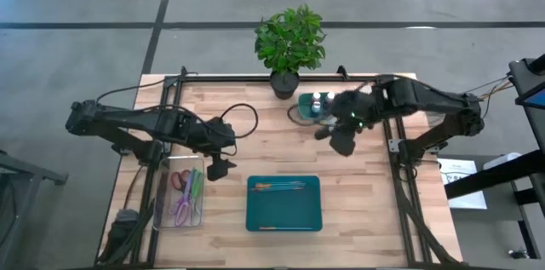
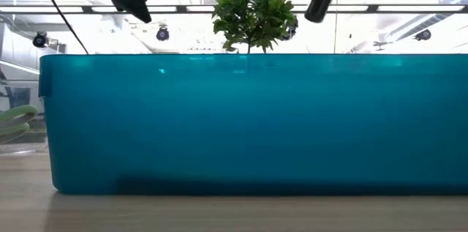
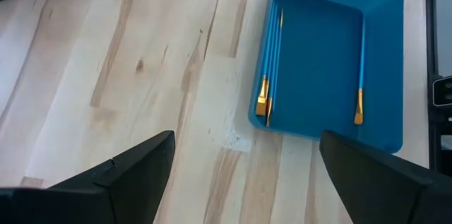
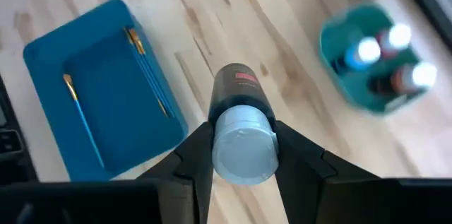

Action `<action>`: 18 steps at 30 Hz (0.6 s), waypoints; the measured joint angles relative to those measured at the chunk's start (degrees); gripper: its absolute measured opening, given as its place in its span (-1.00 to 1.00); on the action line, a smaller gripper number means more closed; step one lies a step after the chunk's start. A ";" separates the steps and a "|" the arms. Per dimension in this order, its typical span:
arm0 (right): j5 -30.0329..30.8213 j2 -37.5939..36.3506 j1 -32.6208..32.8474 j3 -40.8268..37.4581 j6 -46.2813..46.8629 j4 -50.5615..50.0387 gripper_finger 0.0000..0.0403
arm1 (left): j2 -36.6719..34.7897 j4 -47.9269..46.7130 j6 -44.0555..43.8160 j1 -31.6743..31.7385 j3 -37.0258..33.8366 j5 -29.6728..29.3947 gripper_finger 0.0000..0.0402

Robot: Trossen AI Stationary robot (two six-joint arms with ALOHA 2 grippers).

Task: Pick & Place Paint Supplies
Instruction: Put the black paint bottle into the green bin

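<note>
My right gripper (image 4: 244, 155) is shut on a dark paint bottle (image 4: 236, 91) with a red label and a white cap, above the bare wood between the teal tray (image 1: 283, 219) and a small teal cup (image 4: 371, 97). The cup holds several white-capped bottles (image 1: 317, 104) and stands near the far edge. Thin brushes (image 3: 269, 61) with blue handles and gold ferrules lie flat in the tray. My left gripper (image 3: 244, 174) is open above the wood left of the tray and touches nothing. In the low view the tray's wall (image 2: 248, 122) hides what is inside. My right gripper pinches the bottle between its two fingers (image 4: 200, 159) at the white-cap end (image 4: 244, 146). The cap points back toward the wrist and the dark body sticks out past the fingertips, along the fingers. The bottle is lifted clear of the table.
A potted plant (image 1: 289, 42) stands at the far edge beside the cup. A clear box (image 1: 182, 193) with scissors and coloured things sits at the near left. Metal frame rails (image 1: 396, 176) run along both sides. Bare wood lies between cup and tray.
</note>
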 joint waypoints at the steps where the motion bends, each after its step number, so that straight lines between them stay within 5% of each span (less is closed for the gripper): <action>1: -1.40 0.02 -1.42 0.00 0.65 -0.54 -0.45 | 0.00 0.00 -0.05 0.00 0.00 -0.01 0.81; 10: -8.96 2.25 -18.05 -3.56 0.06 -4.95 -0.45 | 0.02 0.02 -3.00 0.00 0.00 -0.67 0.81; 18: -11.17 5.63 -25.15 -10.29 -5.24 -1.42 -0.45 | 0.02 -0.32 -5.60 0.00 0.00 -1.12 0.81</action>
